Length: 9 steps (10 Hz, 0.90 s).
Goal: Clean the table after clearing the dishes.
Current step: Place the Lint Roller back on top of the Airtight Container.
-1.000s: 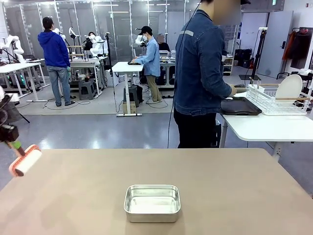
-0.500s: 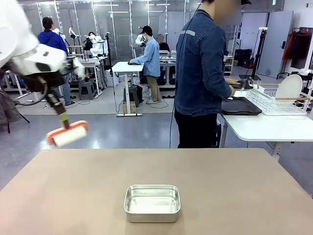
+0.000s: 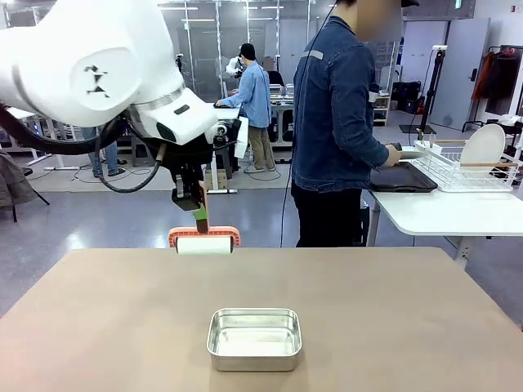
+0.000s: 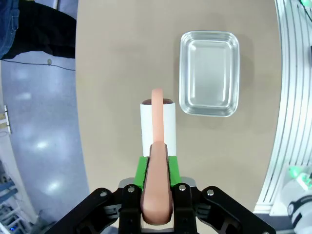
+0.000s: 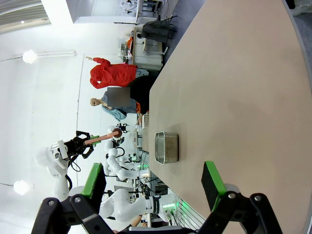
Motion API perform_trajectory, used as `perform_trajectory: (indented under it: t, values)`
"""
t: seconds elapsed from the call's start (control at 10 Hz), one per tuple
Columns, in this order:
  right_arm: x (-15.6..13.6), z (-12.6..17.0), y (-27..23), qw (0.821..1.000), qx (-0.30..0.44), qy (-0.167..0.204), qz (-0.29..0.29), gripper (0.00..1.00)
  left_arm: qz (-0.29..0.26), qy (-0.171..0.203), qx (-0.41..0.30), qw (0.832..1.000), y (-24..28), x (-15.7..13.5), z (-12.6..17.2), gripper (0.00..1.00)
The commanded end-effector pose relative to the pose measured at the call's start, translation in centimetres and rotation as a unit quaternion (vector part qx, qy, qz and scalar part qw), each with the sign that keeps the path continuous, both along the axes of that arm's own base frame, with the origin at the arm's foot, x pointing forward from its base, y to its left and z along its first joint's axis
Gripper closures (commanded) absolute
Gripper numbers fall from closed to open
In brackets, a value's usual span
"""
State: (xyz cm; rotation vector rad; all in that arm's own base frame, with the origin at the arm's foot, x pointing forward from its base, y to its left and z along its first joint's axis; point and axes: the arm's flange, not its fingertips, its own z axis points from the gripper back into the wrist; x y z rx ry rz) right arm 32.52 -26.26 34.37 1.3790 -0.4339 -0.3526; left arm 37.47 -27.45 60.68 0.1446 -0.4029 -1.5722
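— Table point(image 3: 384, 318) first: from the front, where does it sit against the left claw point(image 3: 198, 211)?
— Below it. That claw hangs over the far edge, clamped on the handle of a roller point(image 3: 204, 243); the white roll is directly under the fingers, well above the tabletop. A steel pan point(image 3: 254, 338) lies nearer the camera than the claw. Well off to its right a person point(image 3: 337, 122) stands at a white side table point(image 3: 445, 214) holding a dark tray point(image 3: 400, 177) beside a rack point(image 3: 462, 167).
— And the left wrist view?
— The green pads point(image 4: 142, 171) pinch the salmon handle point(image 4: 157, 183); the roll point(image 4: 158, 126) is just ahead, the pan point(image 4: 209, 73) ahead and to the side, apart from it.
— Right wrist?
— The right claw point(image 5: 153, 187) stands wide apart, holding nothing, with the table point(image 5: 243, 87) stretching ahead and the pan point(image 5: 166, 147) between its fingers in the distance.
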Motion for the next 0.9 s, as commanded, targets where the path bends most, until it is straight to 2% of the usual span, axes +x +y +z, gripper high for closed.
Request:
perform_trajectory:
  t: [0.0, 0.1, 0.2, 0.3, 0.4, 0.8]
  values:
    - [0.0, 0.3, 0.0, 1.0, 0.002, -0.008, 0.0, 0.0, -0.046, 0.066, 0.011, 0.997, -6.0, 0.1, -3.5, 0.79]
    - [0.0, 0.3, 0.0, 1.0, 0.002, -0.008, 0.0, 0.0, -0.046, 0.066, 0.011, 0.997, -6.0, 0.1, -3.5, 0.79]
    - [0.0, 0.3, 0.0, 1.0, 0.002, -0.008, 0.0, 0.0, -0.046, 0.073, 0.009, 0.996, -7.0, -0.2, -4.9, 0.79]
    - [0.0, 0.3, 0.0, 1.0, 0.002, -0.008, 0.0, 0.0, -0.005, 0.015, 0.034, 0.999, -6.5, -0.4, -4.2, 0.79]
    - [0.0, 0.3, 0.0, 1.0, 0.002, -0.008, 0.0, 0.0, -0.049, 0.065, 0.014, 0.997, -6.4, -0.6, -5.6, 0.79]
    - [0.0, 0.3, 0.0, 1.0, 0.002, -0.008, 0.0, 0.0, -0.041, 0.061, 0.019, 0.997, -7.1, -0.4, -6.1, 0.79]
